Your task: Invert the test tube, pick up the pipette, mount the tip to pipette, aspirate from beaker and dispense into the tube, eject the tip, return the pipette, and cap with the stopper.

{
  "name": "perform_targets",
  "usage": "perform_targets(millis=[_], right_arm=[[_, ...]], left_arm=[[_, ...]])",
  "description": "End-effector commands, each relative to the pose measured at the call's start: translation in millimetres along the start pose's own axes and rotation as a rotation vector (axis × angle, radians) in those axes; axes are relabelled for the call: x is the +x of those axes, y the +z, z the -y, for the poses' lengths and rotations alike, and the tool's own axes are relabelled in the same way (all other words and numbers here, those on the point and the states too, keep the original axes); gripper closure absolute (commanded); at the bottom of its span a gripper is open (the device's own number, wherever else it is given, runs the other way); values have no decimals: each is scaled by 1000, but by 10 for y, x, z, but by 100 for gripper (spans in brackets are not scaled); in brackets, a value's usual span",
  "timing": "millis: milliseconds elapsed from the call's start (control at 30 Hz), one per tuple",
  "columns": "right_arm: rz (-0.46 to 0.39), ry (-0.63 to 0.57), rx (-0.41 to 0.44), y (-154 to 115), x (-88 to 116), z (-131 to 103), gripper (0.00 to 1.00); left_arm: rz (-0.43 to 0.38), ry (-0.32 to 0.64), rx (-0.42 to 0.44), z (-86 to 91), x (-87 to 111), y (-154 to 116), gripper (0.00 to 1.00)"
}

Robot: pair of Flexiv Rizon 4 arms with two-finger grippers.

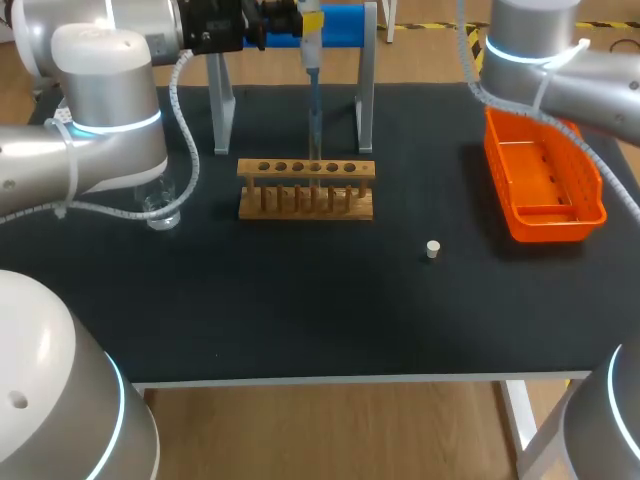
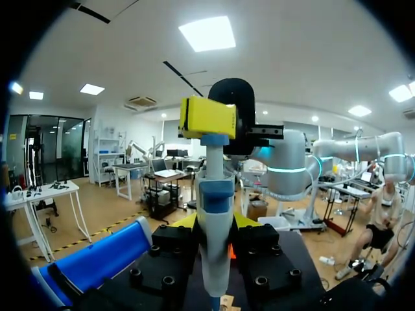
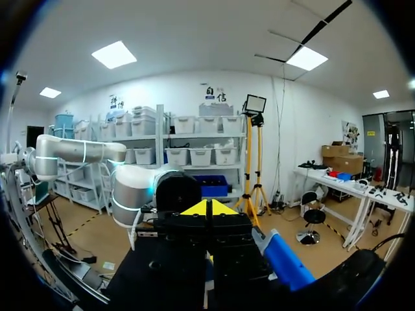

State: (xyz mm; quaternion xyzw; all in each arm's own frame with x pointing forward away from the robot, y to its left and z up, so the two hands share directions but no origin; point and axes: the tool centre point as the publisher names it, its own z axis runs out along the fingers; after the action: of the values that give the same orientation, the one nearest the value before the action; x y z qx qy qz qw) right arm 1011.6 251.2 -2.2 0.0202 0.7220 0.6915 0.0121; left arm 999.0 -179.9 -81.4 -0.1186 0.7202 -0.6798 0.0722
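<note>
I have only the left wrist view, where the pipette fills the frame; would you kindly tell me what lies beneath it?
Observer: In the head view, the pipette hangs over the wooden rack, and its lower end reaches a middle hole.
Operator: Thank you. Where is the stopper, if you see it?
Observer: The stopper stands alone on the black mat. It is between the rack and the orange basket, nearer the table's front edge.
</note>
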Motion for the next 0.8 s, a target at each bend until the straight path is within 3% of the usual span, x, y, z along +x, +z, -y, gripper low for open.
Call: perform_targets(millis=[33, 433, 667, 800], right_arm=[[8, -14, 6, -117, 87, -101, 2], [27, -34, 30, -663, 305, 113, 0], [26, -39, 49, -948, 510, 446, 0], [15, -30, 66, -1039, 555, 772, 0]], left_arm=[[0, -1, -1, 6, -3, 2, 100], [0, -1, -1, 6, -3, 2, 100], [0, -1, -1, 6, -3, 2, 100], [0, -1, -1, 6, -3, 2, 100]])
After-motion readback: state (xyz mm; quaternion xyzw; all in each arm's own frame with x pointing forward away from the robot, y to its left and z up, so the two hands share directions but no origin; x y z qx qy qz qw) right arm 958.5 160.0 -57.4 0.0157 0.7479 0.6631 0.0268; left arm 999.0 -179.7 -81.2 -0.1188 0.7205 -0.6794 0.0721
